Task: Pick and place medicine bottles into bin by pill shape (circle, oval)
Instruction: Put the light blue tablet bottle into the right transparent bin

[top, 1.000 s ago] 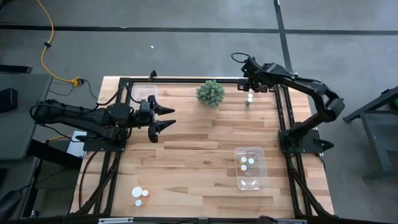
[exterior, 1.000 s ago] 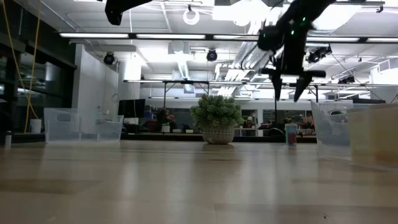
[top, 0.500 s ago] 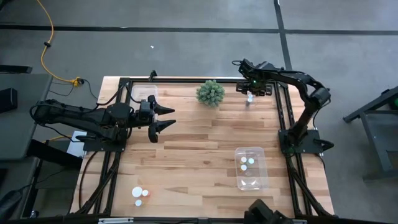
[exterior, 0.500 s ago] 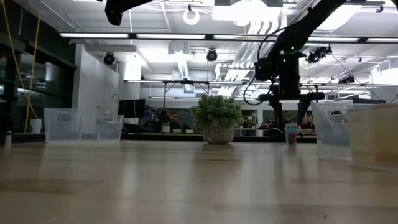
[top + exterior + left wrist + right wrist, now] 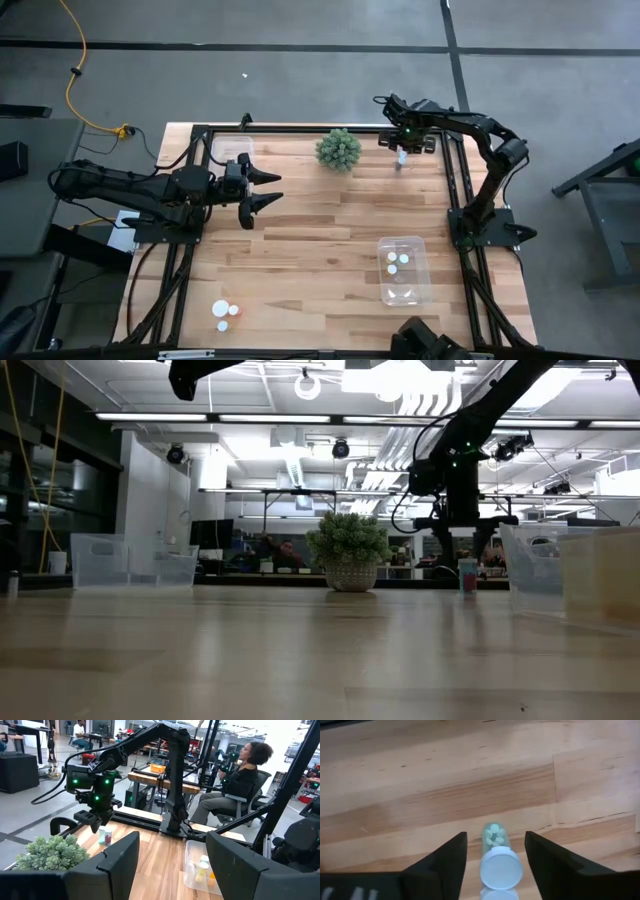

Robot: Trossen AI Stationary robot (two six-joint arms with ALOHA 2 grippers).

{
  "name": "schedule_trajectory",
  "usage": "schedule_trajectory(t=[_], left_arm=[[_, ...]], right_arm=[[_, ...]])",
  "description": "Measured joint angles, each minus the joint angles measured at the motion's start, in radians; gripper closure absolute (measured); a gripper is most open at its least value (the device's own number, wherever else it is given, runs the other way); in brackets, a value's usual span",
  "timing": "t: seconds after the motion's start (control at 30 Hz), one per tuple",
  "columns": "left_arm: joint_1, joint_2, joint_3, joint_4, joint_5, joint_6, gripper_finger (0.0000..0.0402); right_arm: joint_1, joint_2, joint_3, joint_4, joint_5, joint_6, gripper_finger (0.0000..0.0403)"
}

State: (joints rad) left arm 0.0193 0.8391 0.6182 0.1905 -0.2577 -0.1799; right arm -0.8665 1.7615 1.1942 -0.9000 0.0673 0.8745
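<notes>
The right pincer (image 5: 402, 150) hangs low over the far right part of the desk (image 5: 320, 250), straddling one upright medicine bottle (image 5: 500, 861). The bottle's white cap sits midway between the two dark fingers (image 5: 445, 862), with a strip of bare wood showing on either side, so the pincer is open around the bottle and has no hold on it. Pale pills show through the bottle's clear body. In the low view the same bottle (image 5: 468, 574) stands on the desk directly beneath this pincer (image 5: 462, 552), with the spiky green plant (image 5: 338, 149) off to its side. The left pincer (image 5: 262, 190) waits well apart over the left half of the desk, open and empty. A clear bin (image 5: 404, 270) nearer the front holds white-capped bottles.
</notes>
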Motion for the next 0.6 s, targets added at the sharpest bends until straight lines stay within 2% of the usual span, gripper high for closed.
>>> schedule_trajectory(t=[0.3, 0.6], left_arm=[[0.0, 0.0, 0.0, 0.0, -0.015, 0.0, 0.0184], [0.0, 0.0, 0.0, 0.0, -0.015, 0.0, 0.0184]], right_arm=[[0.0, 0.0, 0.0, 0.0, 0.0, 0.0, 0.0284], [0.0, 0.0, 0.0, 0.0, 0.0, -0.003, 0.0295]])
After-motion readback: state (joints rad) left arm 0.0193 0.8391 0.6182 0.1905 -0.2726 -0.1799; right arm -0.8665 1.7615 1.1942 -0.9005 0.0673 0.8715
